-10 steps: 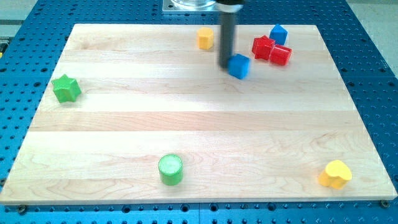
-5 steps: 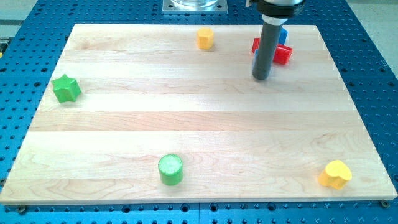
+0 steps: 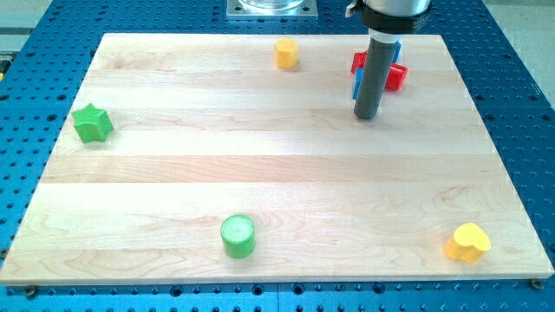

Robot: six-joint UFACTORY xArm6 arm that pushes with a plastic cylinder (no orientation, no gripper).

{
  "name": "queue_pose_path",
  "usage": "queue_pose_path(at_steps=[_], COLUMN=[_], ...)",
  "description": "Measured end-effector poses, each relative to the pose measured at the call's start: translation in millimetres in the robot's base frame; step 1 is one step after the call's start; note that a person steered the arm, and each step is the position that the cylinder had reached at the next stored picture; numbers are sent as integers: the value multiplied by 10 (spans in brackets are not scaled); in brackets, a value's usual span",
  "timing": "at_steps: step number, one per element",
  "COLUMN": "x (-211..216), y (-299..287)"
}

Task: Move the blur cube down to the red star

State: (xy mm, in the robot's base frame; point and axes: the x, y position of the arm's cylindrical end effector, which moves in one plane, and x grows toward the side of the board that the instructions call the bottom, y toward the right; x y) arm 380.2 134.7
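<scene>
My tip (image 3: pixel 367 115) rests on the wooden board (image 3: pixel 260 173) at the upper right, just below the cluster of red and blue blocks. The rod hides most of that cluster. A blue sliver, the blue cube (image 3: pixel 356 83), shows at the rod's left edge, against the red star (image 3: pixel 358 61). A red block (image 3: pixel 396 76) pokes out on the rod's right. A second blue block (image 3: pixel 397 49) peeks out above it.
An orange block (image 3: pixel 286 53) sits near the top edge. A green star (image 3: pixel 93 123) is at the left, a green cylinder (image 3: pixel 238 236) at the bottom middle, a yellow heart (image 3: pixel 467 242) at the bottom right.
The tip moved right from beside the blue cube and pushed it against the red blocks; in the last half second it crept slightly right and down.
</scene>
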Motion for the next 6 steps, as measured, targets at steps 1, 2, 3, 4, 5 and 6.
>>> queue_pose_path(at_steps=[1, 2, 3, 4, 5, 6], x=[0, 0, 1, 18, 18, 38], y=[35, 56, 87, 97, 97, 96])
